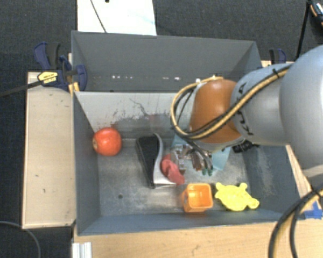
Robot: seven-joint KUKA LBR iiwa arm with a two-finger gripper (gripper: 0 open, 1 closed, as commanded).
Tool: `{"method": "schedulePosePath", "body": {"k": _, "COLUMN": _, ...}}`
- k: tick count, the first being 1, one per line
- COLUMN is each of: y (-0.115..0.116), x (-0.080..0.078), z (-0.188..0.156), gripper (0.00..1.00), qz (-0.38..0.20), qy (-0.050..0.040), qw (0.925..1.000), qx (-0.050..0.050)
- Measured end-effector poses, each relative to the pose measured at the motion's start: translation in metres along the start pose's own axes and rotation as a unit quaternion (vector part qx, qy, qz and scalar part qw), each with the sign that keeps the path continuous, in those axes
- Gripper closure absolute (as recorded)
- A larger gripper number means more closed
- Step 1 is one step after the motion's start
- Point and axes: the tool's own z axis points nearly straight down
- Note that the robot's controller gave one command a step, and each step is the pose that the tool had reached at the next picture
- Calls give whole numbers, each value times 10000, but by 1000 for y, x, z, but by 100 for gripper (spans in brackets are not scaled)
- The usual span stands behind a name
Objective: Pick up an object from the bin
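Arm [290, 106] mid bin [118, 198]; cup [198, 196], yellow toy [236, 196] hug front wall; front-left floor open.

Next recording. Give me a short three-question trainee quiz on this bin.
1. True or false: the yellow toy lies to the right of the orange cup in view.
2. Which lies farthest left in view? A) yellow toy B) red ball C) orange cup
3. What colour is the small thing just left of the gripper?
Key: 1 true; 2 B; 3 red.
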Motion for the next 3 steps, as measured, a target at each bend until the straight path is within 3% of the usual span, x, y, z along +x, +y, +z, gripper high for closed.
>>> {"method": "schedulePosePath", "body": {"k": 1, "y": 0, "x": 0, "z": 0, "gripper": 100, "qz": -4, "qy": 0, "qw": 10000, "qx": 1}}
{"method": "schedulePosePath", "body": {"k": 2, "y": -12, "x": 31, "z": -17, "gripper": 100, "qz": -18, "qy": 37, "qw": 10000, "qx": 9}}
{"method": "schedulePosePath", "body": {"k": 3, "y": 5, "x": 28, "z": -50, "gripper": 100, "qz": -53, "qy": 71, "qw": 10000, "qx": 19}}
